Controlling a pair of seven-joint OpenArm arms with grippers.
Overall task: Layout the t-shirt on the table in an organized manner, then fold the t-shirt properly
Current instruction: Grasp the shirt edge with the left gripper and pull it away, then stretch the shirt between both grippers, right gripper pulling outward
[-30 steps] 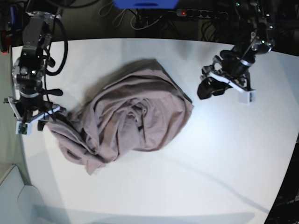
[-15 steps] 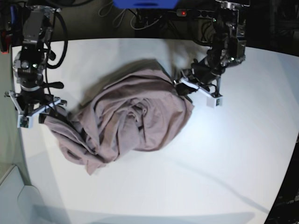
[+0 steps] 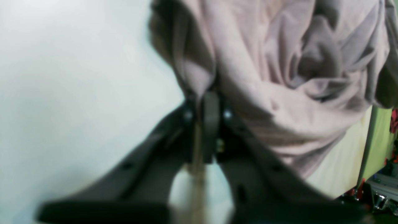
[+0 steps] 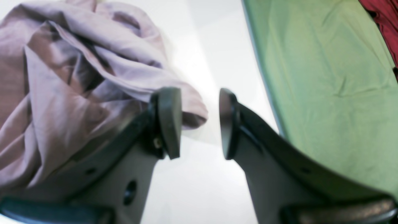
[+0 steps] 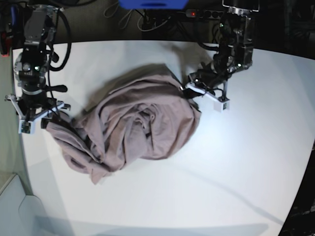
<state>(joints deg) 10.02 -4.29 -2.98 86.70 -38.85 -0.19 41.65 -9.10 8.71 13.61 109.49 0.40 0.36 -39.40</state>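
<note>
One crumpled dusty-mauve cotton t-shirt [image 5: 133, 125] mid glossy white table [image 5: 236, 162]; left gripper [image 3: 205, 102] clamped on its fold, right gripper [image 4: 199, 121] half-open beside its edge.

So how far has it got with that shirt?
Barely started. The t-shirt lies in a crumpled heap on the table, nothing spread or folded. In hand: the left gripper has its fingers pinched on a fold at one edge; the right gripper is open by the opposite edge. Spreading flat and all folding remain.

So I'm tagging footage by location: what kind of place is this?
Probably a robotics lab: two robot arms work over a bare white table, a power strip and loose cables run behind it, and only a crumpled t-shirt lies on it.
</note>
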